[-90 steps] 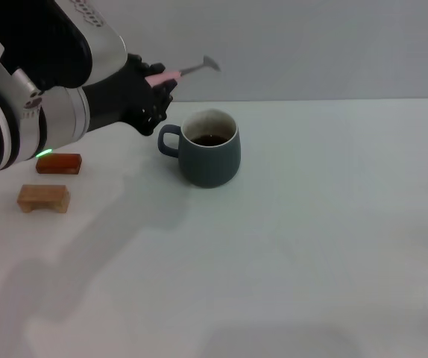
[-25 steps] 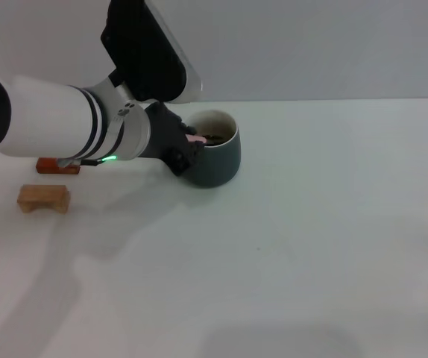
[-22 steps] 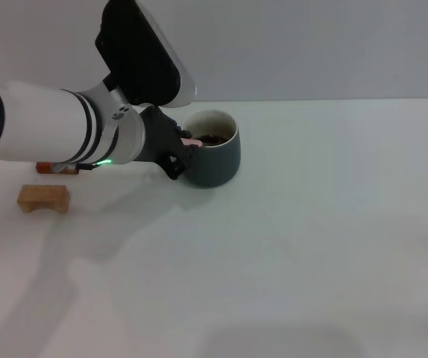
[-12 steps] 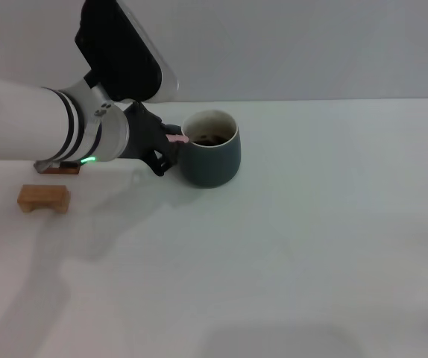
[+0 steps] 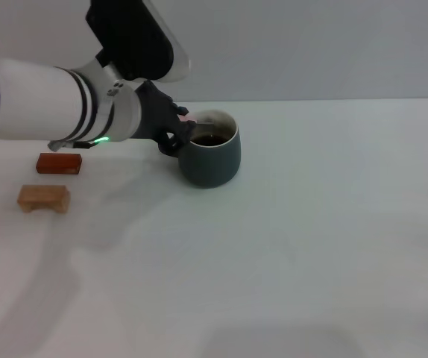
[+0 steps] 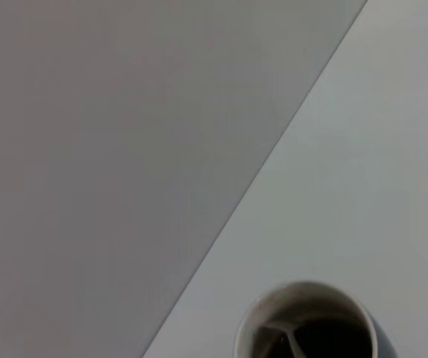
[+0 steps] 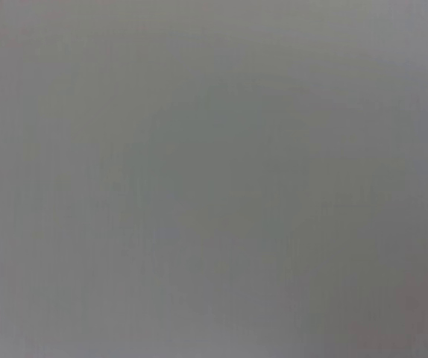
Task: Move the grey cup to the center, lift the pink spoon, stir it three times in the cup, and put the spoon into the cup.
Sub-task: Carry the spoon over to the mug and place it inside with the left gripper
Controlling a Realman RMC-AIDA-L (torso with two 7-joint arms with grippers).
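The grey cup (image 5: 214,162) stands on the white table, left of the middle, with dark liquid inside. My left gripper (image 5: 180,127) hangs at the cup's left rim, shut on the pink spoon (image 5: 189,119). Only a bit of pink handle shows beyond the black fingers, and a thin grey stem slants down into the cup. The cup's handle is hidden behind the gripper. In the left wrist view the cup (image 6: 308,322) is seen from above, with the spoon's (image 6: 289,341) stem lying in the dark liquid. My right gripper is out of view.
A reddish-brown block (image 5: 58,162) and a tan wooden block (image 5: 43,198) lie at the left of the table (image 5: 311,239). A grey wall runs behind the table's far edge.
The spoon, held high to the cup's left 3.6 s ago, came down into the cup. In the last second the gripper swung left and back and rose a little, uncovering the reddish block.
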